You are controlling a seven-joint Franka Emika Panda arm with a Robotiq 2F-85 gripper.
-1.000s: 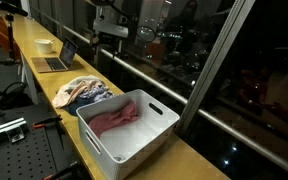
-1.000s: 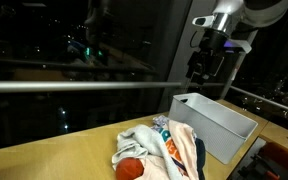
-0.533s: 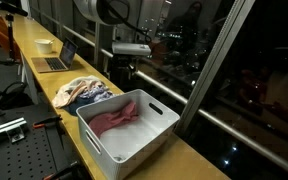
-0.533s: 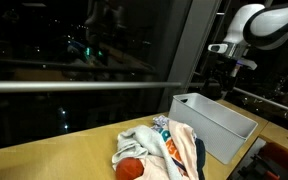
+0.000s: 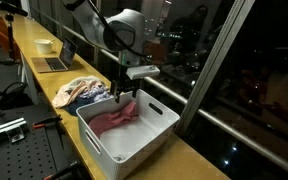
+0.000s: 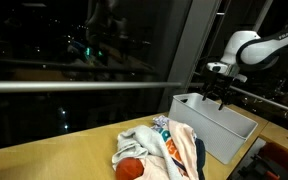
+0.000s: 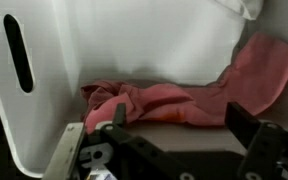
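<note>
Wrist view: the pincer [image 7: 164,138] enters from the lower edge of the frame, its two fingers [image 7: 72,150] standing wide apart with nothing between them, so it is open and empty. Beyond it, across the middle of the frame, a crumpled pink cloth [image 7: 174,98] lies on the floor of a white bin [image 7: 134,35], one end running up toward the upper right against the bin wall. A dark handle slot [image 7: 19,55] is cut in the wall at upper left. Cloth and fingers are apart; no contact seen. In an exterior view, the arm [image 5: 124,30] bends down from top centre and the pincer [image 5: 122,92] hangs low over the far end of the white bin [image 5: 166,117] at centre frame, just above the pink cloth [image 5: 112,121] inside; jaw spacing is not legible here. A heap of clothes [image 5: 82,93] lies on the table [image 5: 36,85] just beside the bin, left of centre; a laptop [image 5: 54,60] and a cup [image 5: 45,45] sit well apart from it at upper left. In an exterior view, the pincer [image 6: 218,92] is right of centre at the open top of the white bin [image 6: 224,128], the arm [image 6: 254,48] reaching in from the upper right. The heap of clothes [image 6: 169,148] lies at lower centre on the table [image 6: 44,160], just beside the bin; the bin's contents are hidden from this angle.
</note>
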